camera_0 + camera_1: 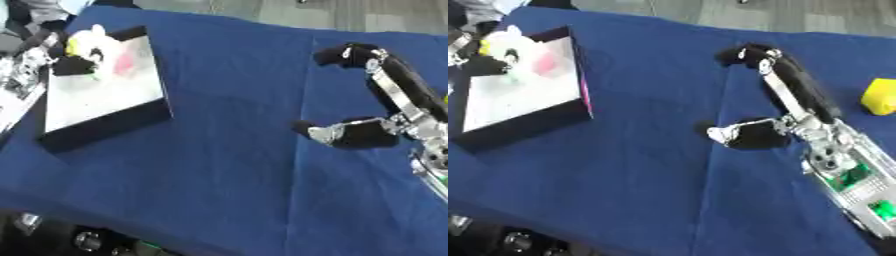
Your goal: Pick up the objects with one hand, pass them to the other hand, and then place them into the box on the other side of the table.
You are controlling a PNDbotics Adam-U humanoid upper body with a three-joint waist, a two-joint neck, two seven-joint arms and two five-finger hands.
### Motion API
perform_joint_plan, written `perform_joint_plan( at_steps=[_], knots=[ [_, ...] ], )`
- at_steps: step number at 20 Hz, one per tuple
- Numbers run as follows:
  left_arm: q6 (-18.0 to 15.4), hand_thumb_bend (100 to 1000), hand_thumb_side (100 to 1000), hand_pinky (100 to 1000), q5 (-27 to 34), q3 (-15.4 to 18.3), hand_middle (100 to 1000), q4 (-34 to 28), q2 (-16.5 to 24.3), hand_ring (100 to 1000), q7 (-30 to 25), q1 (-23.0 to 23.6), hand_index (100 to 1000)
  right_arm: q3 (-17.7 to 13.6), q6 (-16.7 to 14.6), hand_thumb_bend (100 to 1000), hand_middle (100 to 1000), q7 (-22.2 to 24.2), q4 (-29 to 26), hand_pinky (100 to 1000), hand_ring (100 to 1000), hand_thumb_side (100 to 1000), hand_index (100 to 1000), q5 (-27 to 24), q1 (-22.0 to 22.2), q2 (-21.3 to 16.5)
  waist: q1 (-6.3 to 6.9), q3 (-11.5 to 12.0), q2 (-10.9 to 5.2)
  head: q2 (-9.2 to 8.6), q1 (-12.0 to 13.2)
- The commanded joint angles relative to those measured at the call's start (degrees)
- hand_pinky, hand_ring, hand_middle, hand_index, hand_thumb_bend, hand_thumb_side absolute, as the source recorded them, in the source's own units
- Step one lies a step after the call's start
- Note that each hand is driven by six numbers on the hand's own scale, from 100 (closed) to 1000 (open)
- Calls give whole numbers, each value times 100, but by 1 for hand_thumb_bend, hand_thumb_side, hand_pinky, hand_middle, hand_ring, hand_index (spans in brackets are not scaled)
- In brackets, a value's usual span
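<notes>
No readable text, label, brand, number or sign appears anywhere: not on the box (pixel 105 95), the blue cloth over the tabletop (pixel 227 165), the yellow block (pixel 880 97) or the robot hand (pixel 754 134).

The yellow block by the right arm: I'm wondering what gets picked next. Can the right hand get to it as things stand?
Probably yes. The yellow block sits alone on the blue cloth, with nothing around it. The right hand is open and holds nothing, though it would have to swing back outward.
</notes>
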Motion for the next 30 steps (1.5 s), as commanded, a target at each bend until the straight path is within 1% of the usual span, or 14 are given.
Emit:
perform_joint_plan(
  at_steps=[1,4,7,11,12,14,15,17,20,21,24,26,28,30],
  knots=[
    [10,100,861,900,-189,134,802,9,138,804,-72,-54,854,-76,16,627,684,-25,-119,844,824,187,798,-35,-46,-90,-49,7,-30,-22,-16],
    [26,100,827,920,-279,171,845,15,133,832,-73,-45,889,-88,19,627,682,-33,-119,844,824,186,798,-39,-39,-97,-45,9,-36,-19,-32],
    [24,100,830,929,-319,184,867,2,135,845,-85,-39,904,-98,18,628,682,-40,-119,844,824,186,798,-49,-34,-103,-42,9,-41,-17,-36],
    [-2,100,775,933,-434,195,856,-3,126,849,-118,-42,906,-99,10,628,683,-39,-119,846,825,188,798,-59,-21,-106,-39,6,-42,-11,-42],
    [-9,100,777,934,-448,202,856,-1,119,851,-121,-43,906,-99,5,627,683,-36,-119,847,825,188,798,-60,-18,-105,-38,6,-41,-10,-42],
    [-47,182,776,931,-478,197,842,-2,115,850,-148,-42,897,-98,-3,627,684,-29,-119,847,825,189,798,-61,-15,-104,-36,3,-39,-7,-44],
    [-73,259,778,930,-496,196,831,-4,114,849,-160,-43,888,-99,-6,627,684,-26,-119,848,825,189,798,-60,-13,-104,-35,2,-38,-6,-44],
    [-139,386,798,930,-558,190,820,-11,116,851,-184,-46,874,-96,-9,635,683,-18,-119,848,825,190,798,-58,-11,-102,-33,2,-37,-6,-41],
    [-226,471,808,938,-696,181,827,-5,122,858,-267,-51,878,-91,-15,628,682,-8,-119,848,825,189,798,-59,-12,-100,-31,4,-36,-6,-44],
    [-236,490,806,944,-754,185,831,-2,123,862,-292,-54,881,-91,-15,628,682,-6,-119,848,825,189,797,-61,-13,-100,-30,5,-37,-6,-47],
    [-257,539,840,966,-944,184,835,6,126,876,-408,-57,888,-94,-17,627,682,-5,-119,848,824,191,797,-64,-12,-105,-31,4,-38,-6,-79],
    [-293,535,841,970,-1039,189,829,8,127,876,-541,-57,884,-100,-15,621,681,-9,-119,848,824,197,797,-66,-10,-110,-29,4,-39,-6,-99],
    [-303,510,840,968,-1110,213,826,-1,125,873,-621,-60,880,-106,-21,613,681,-15,-119,848,824,198,797,-72,-11,-119,-28,4,-42,-6,-116],
    [-292,404,814,962,-1135,256,826,-53,126,866,-609,-66,880,-122,-34,624,681,-28,-119,848,825,190,797,-80,-11,-134,-27,5,-46,-6,-158]
  ],
)
